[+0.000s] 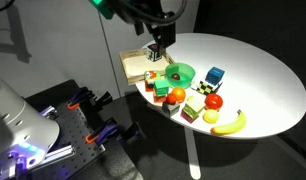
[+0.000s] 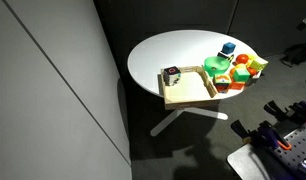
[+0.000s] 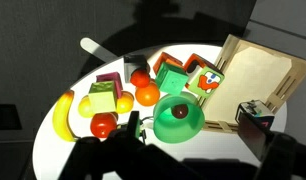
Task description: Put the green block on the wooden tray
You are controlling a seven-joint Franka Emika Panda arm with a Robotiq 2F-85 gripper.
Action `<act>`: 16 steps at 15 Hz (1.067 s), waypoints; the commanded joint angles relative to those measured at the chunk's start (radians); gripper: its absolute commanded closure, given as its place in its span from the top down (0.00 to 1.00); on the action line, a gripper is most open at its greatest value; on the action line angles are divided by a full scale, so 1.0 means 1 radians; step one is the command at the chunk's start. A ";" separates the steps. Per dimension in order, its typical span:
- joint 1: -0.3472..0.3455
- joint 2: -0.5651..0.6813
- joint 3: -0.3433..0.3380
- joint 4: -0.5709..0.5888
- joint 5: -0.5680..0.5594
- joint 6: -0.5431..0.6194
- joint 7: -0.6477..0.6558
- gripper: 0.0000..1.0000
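The green block (image 3: 173,79) is sitting on an orange block just beside the round green dish (image 3: 178,120), among toy fruit and off the wooden tray (image 3: 258,70). The gripper (image 1: 159,56) is hovering high near the table's robot-side edge, its fingers standing apart and holding nothing. A dark cube (image 2: 172,75) is resting on the tray.

Strong light glares on the white table (image 1: 263,80); surroundings lie dim, pictures slightly soft.
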 commanded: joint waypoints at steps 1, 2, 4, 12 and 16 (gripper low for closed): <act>-0.026 0.006 0.026 0.002 0.023 -0.004 -0.017 1.00; -0.026 0.006 0.026 0.002 0.023 -0.004 -0.017 1.00; -0.026 0.006 0.026 0.002 0.023 -0.004 -0.017 1.00; -0.008 0.067 0.081 0.038 0.035 0.008 0.036 1.00; -0.011 0.135 0.133 0.068 0.028 0.009 0.089 1.00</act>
